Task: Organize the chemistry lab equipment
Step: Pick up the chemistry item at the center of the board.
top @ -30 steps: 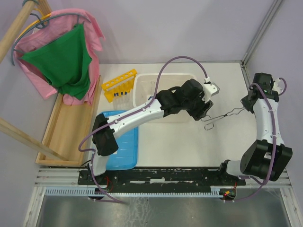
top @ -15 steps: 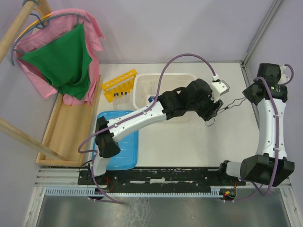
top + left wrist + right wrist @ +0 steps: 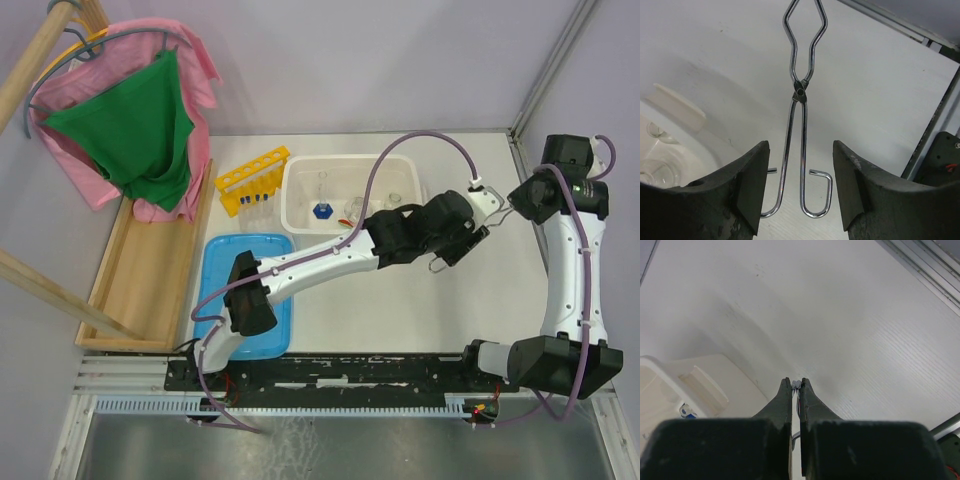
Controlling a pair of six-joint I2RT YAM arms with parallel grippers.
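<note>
The metal scissor-handled tongs [image 3: 495, 210] stretch between my two grippers, right of the tub. My right gripper [image 3: 514, 201] is shut on their tip end, which shows as a bit of metal between the fingertips in the right wrist view [image 3: 796, 384]. My left gripper [image 3: 450, 255] is open, one finger on each side of the tongs' [image 3: 800, 95] hooked handles, not touching them [image 3: 801, 192]. Small clear flasks [image 3: 352, 207] and a blue-capped piece [image 3: 321, 211] lie in the white tub [image 3: 300, 165]. The yellow tube rack [image 3: 255, 172] holds blue-capped tubes [image 3: 250, 200]. Wooden rods show at the top left.
The flat blue lid [image 3: 272, 310] lies at the front left, partly under my left arm. A long wooden tray [image 3: 150, 260] and hanging pink and green clothes [image 3: 140, 130] are on the far left. A metal frame rail [image 3: 515, 150] runs along the right edge.
My left arm has stretched to the right, off the tub, and its open fingers now flank the tongs' handles. My right gripper has drawn back and up with the tongs' tip end.
</note>
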